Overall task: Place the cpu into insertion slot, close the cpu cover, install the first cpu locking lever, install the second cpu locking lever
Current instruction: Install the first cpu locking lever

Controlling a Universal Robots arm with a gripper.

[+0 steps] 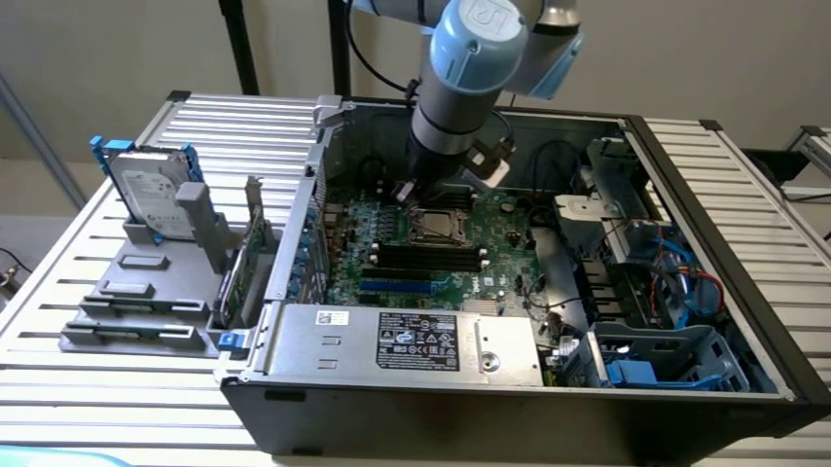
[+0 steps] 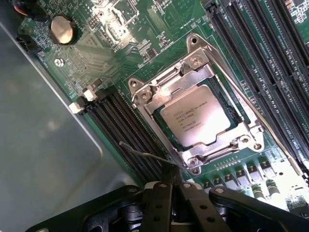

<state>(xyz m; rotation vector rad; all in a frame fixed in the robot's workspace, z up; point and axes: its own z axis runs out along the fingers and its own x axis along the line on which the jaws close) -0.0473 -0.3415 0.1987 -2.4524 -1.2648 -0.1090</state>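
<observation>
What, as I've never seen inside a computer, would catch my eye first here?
A pale blue robot arm reaches down into the open computer case. Below it, the silver cpu sits in the socket, framed by the shiny cpu cover, on the green circuit board.

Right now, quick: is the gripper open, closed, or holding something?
Gripper: closed, tips at the thin locking lever; it is not gripping it.

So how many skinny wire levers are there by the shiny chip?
2. One lever is raised at an angle, its free end past the cpu cover. The other lever sticks out from a corner of the cover, over the black memory slots. None looks hidden.
</observation>
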